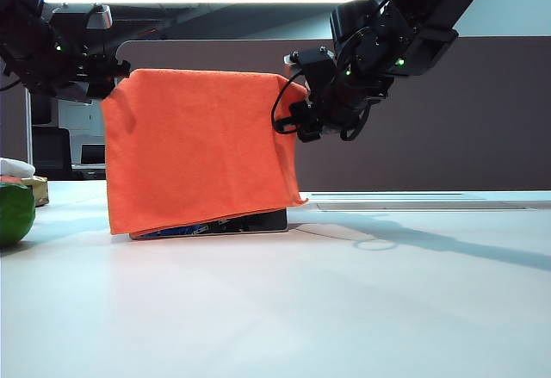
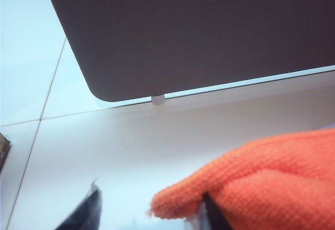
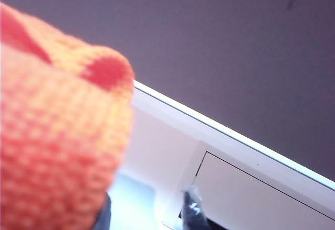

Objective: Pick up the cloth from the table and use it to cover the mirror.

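Note:
The orange cloth [image 1: 198,145] hangs draped over the upright mirror [image 1: 258,220], of which only a dark strip along the bottom shows, standing on the white table [image 1: 275,309]. My left gripper [image 1: 114,73] is at the cloth's upper left corner. In the left wrist view the left gripper [image 2: 149,220] is open, and a cloth corner [image 2: 261,177] lies over one finger with bare table in the gap. My right gripper [image 1: 297,113] is at the upper right corner. The right gripper [image 3: 148,215] is open too, with cloth [image 3: 57,135] resting against one finger.
A green round object [image 1: 15,213] and a small pale item sit at the far left of the table. A grey-brown partition panel [image 1: 448,111] stands behind the table.

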